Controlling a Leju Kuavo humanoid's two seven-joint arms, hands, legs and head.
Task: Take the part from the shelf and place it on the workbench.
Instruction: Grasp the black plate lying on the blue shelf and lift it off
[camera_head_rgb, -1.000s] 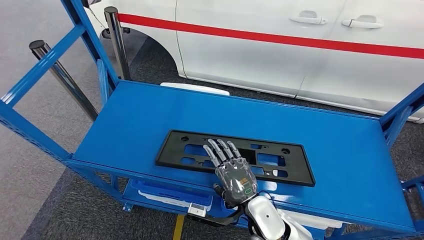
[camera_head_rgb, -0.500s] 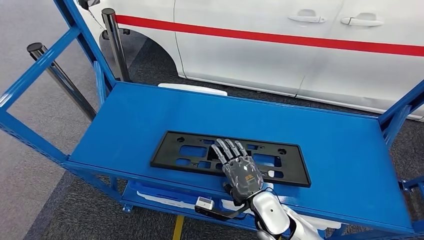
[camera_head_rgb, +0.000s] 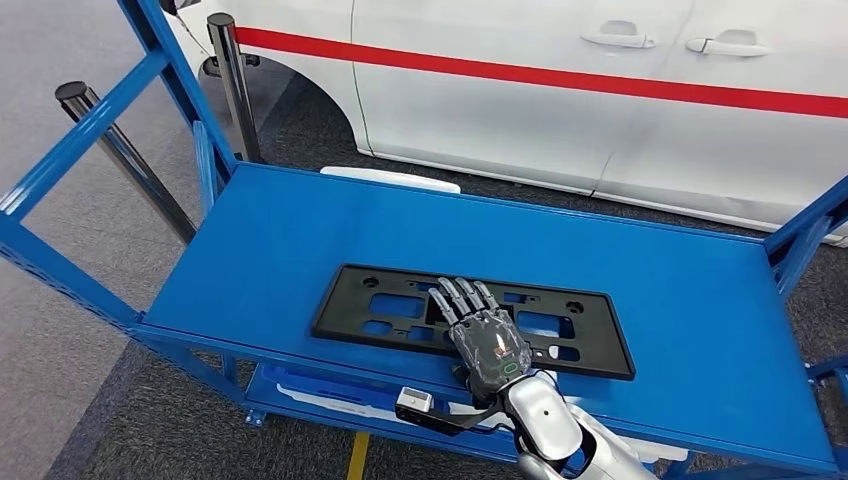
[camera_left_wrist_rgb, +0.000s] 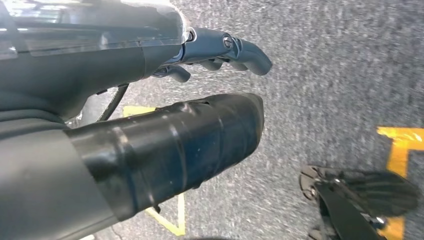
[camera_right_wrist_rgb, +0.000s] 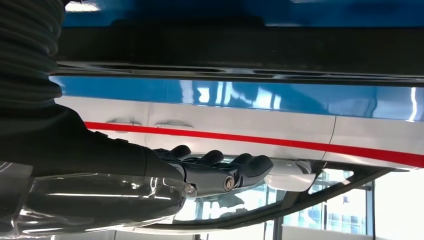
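Right hand open above the black frame part at the shelf's front edge

The flat black plastic rectangular frame with cut-outs (camera_head_rgb: 470, 320) lies on the top deck of the blue metal shelf (camera_head_rgb: 300, 225), close to its near edge, presumably so it can be reached from the front. The robot's right hand (camera_head_rgb: 487, 340) hovers over it palm down, fingers (camera_head_rgb: 462, 297) extended over the middle cut-outs; whether the thumb hooks under the edge I cannot tell, so it looks like approaching to grasp, not yet a lift. The left hand (camera_left_wrist_rgb: 165, 120) hangs toward the grey floor, holding nothing, fingers loosely curled. A white car with 1 red stripe (camera_head_rgb: 600, 80) stands behind the shelf
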